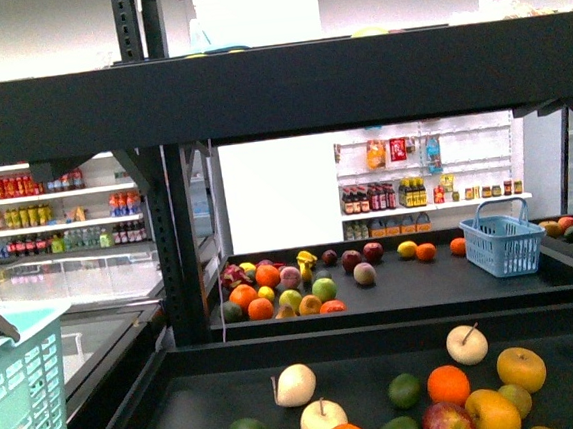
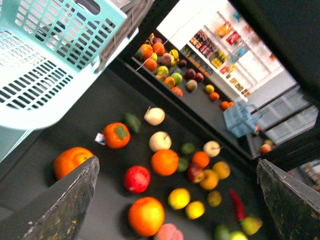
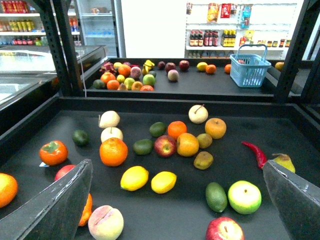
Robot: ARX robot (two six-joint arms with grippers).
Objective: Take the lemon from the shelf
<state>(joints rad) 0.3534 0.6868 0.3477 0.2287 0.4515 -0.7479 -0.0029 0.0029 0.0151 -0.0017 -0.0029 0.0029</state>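
Two bright yellow lemons lie side by side on the lower tray of the black shelf. They are the left lemon and the right lemon. The left wrist view also has both, as one lemon beside the other lemon. My right gripper hangs open over the tray, its fingers wide on either side of the lemons and touching nothing. My left gripper is open too, higher above the same fruit. The front view shows the shelf but neither lemon nor gripper.
Oranges, apples, avocados, a peach and a red chili crowd the tray around the lemons. A teal basket hangs at the left. A blue basket stands on the far tray. Black posts flank the opening.
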